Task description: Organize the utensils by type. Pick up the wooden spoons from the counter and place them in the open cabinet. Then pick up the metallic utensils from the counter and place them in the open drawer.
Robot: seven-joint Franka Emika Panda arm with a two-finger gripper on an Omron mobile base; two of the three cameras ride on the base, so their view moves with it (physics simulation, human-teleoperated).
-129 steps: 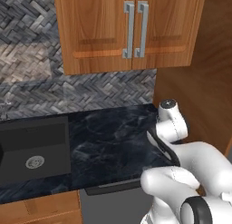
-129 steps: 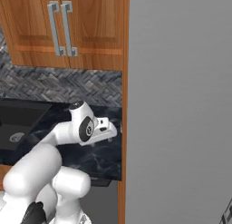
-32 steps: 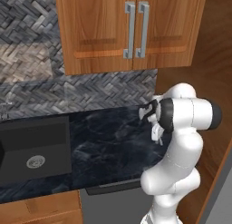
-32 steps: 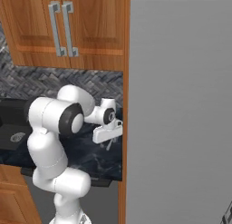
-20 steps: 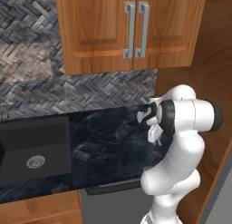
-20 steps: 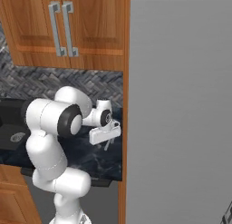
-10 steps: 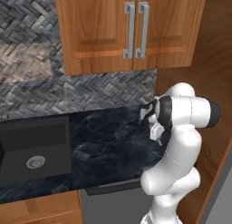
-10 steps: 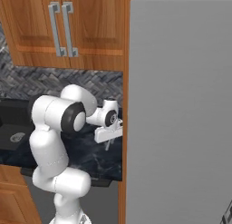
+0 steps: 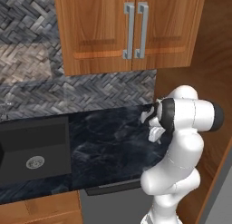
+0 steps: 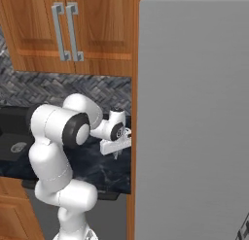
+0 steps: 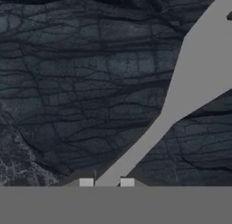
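A flat silver-grey metallic utensil lies on the black veined counter. In the hand view its slim handle runs down between my two fingertips. My gripper is shut on that handle, just above the worktop. From the base cameras the gripper hangs low over the counter's right end, and the arm hides the utensil. The wooden spoons, the open cabinet and the drawer are out of view.
A black sink is sunk into the counter at the left. Closed wall cupboard doors with silver bar handles hang above. A tall wooden side panel and a grey fridge front stand close on the right.
The jaws have come together on the utensil's handle over the last second. The hand has hardly shifted above the counter's right end.
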